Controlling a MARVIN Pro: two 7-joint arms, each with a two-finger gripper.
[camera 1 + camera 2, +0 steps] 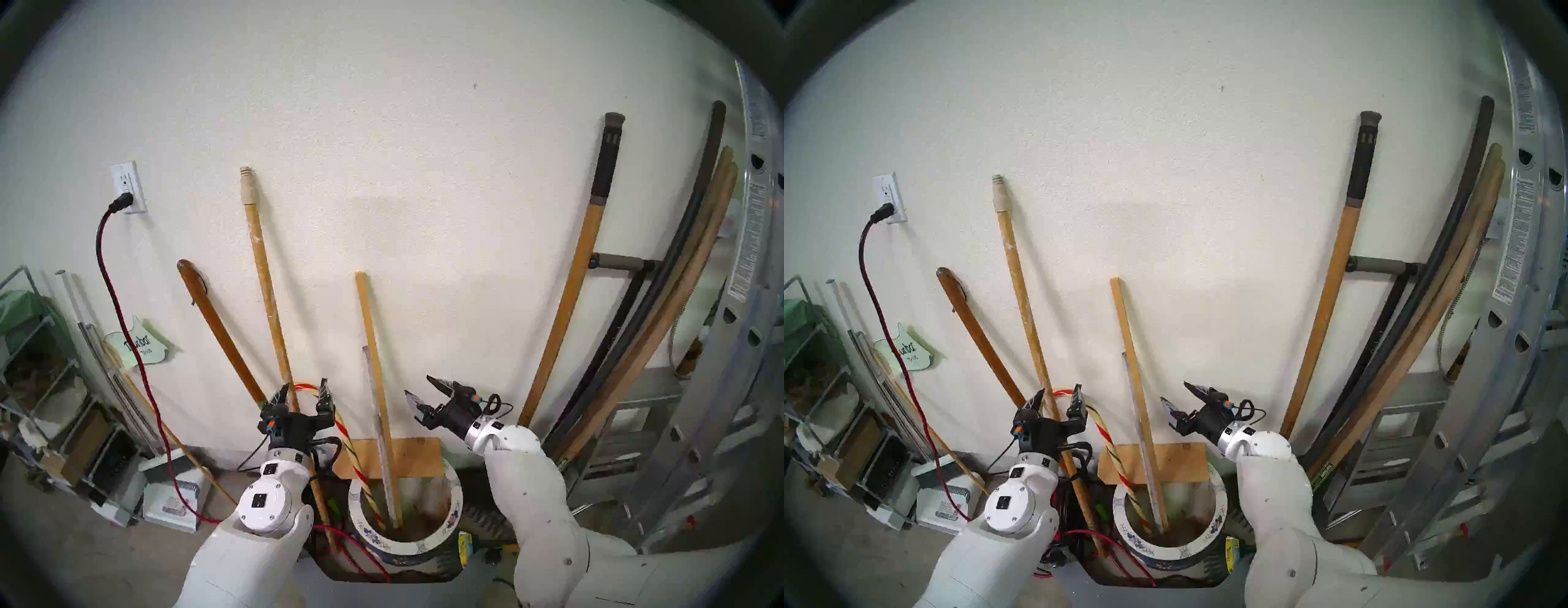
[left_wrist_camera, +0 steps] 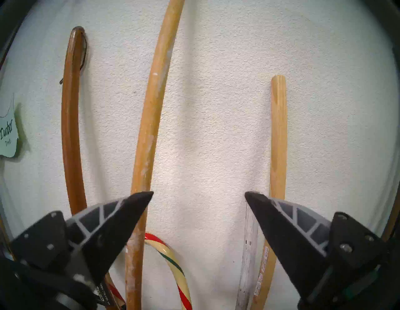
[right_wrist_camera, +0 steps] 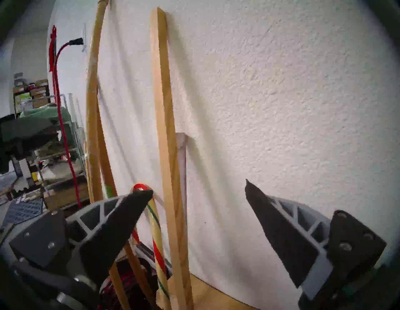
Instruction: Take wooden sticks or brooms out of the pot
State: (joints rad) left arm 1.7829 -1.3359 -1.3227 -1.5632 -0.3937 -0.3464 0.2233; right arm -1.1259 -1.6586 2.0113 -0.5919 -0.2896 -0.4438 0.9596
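The pot (image 1: pixel 454 496) stands on the floor against the wall, white flowered rim up. A thin square pale-wood stick (image 1: pixel 373 352) stands in it and leans on the wall, beside a grey metal strip (image 1: pixel 375 403) and a red-striped cane (image 1: pixel 356 458). The thick orange-brown shaft with a black sleeve (image 1: pixel 568 288) leans on the wall to the pot's right, outside it. My left gripper (image 1: pixel 305 388) hangs open to the pot's upper left, holding nothing. My right gripper (image 1: pixel 418 385) is open just right of the pale stick (image 3: pixel 164 108), empty.
A paint-spattered pole (image 1: pixel 265 276) and a dark brown pole (image 1: pixel 216 322) lean left of the pot, close behind my left gripper. A red cable (image 1: pixel 127 339) runs from the outlet. Dark poles and a ladder (image 1: pixel 700 382) crowd the right; shelves (image 1: pixel 38 382) stand far left.
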